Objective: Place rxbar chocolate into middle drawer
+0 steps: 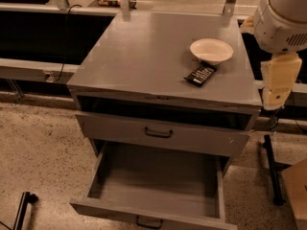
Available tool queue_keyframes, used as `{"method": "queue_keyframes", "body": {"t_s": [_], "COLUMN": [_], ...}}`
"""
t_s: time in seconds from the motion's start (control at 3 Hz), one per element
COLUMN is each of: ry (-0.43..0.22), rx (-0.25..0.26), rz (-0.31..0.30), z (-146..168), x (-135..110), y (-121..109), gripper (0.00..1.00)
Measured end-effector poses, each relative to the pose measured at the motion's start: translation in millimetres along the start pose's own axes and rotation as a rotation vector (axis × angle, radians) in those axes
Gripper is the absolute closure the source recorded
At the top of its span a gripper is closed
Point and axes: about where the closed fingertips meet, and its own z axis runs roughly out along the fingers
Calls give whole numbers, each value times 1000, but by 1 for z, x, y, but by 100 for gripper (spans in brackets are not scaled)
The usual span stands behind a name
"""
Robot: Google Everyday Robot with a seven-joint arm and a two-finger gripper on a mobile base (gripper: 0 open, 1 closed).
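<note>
The rxbar chocolate (200, 74), a flat black-wrapped bar with white lettering, lies on the grey cabinet top (144, 51), just in front of a white bowl (211, 51). The middle drawer (158, 186) is pulled out wide with nothing in it, and a dark handle (148, 222) shows on its front. My gripper (274, 97) hangs from the white arm (283, 13) past the cabinet's right edge. It is to the right of the bar, apart from it, and holds nothing I can see.
A shut grey drawer with a dark handle (158, 133) sits above the open one, below an open slot. A speckled floor lies to the left. A dark post (271, 169) stands at the right and a black rod (21, 210) at the lower left. A dark counter runs behind.
</note>
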Motion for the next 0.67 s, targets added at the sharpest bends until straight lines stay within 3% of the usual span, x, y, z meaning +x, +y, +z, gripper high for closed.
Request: {"method": "queue_keyframes", "body": {"t_s": [0.33,0.67], "ry": [139,154], "rx": [-23,-43], "rz": [-146,-275], "z": [19,39], "x": [17,28], "y": [-38,-70], "gripper": [0,0]}}
